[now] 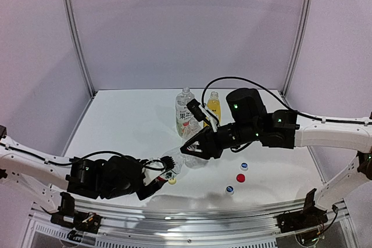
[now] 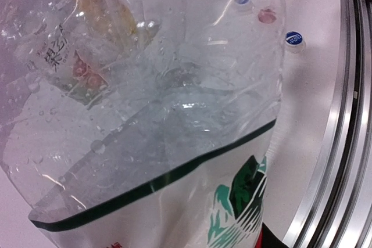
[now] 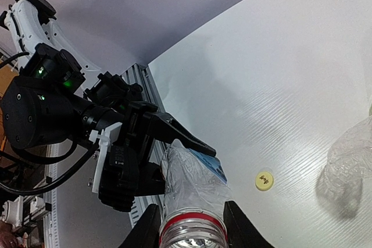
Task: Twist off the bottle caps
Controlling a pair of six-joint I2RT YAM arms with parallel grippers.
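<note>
Overhead, the bottle [image 1: 187,160] lies slanted above the worktop [image 1: 128,120], base gripped by the left claw [image 1: 164,177], neck toward the right claw [image 1: 190,148]. Left wrist: its clear body fills the view. Right wrist: that claw pinches the red-ringed neck, apparently capless, and the bottle's long axis runs straight away from it.

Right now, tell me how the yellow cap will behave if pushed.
The yellow cap lies flat on the smooth table, so it would probably slide rather than roll. It looks small and thin, likely light enough to skid away.

White table [image 1: 128,120], loose caps [image 1: 240,177], standing bottles [image 1: 185,113]
</note>
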